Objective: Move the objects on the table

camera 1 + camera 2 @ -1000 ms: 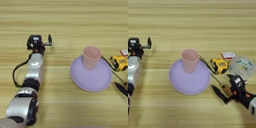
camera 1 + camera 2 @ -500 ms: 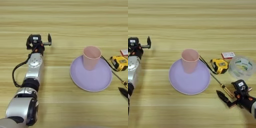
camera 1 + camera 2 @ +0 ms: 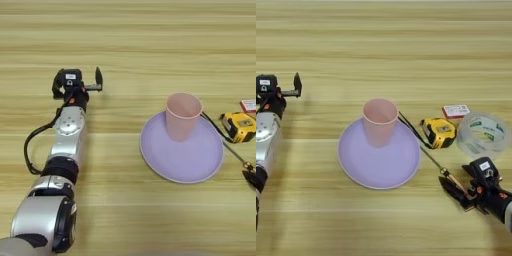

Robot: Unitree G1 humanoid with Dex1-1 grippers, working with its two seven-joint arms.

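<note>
The pale pink cup (image 3: 379, 121) is standing upright on the back part of the lilac plate (image 3: 379, 166), which is lying near the middle of the table (image 3: 386, 45), toward its right half. Just beside the plate's right rim, the yellow-and-black tape measure (image 3: 439, 132) is resting on the wood, its black strap (image 3: 412, 129) running back toward the cup just outside the plate's rim. Behind the tape measure, a small red-and-white box (image 3: 455, 110) is lying flat, and to its right a roll of clear tape (image 3: 482, 133) is lying on its side face, nearer the right edge.

The thin screwdriver (image 3: 442, 169) is lying slantwise from beside the plate toward the front right corner, its amber handle at the lower end. The right gripper (image 3: 457, 195) is sitting low over that corner, its black jaws parted, with the amber handle lying between them; whether the jaws are actually pressing the handle I cannot tell.

The left gripper (image 3: 84, 83) is resting toward the left edge, well apart from the plate, its arm stretching back to the front left corner. Its jaws are standing wide open, holding nothing.
</note>
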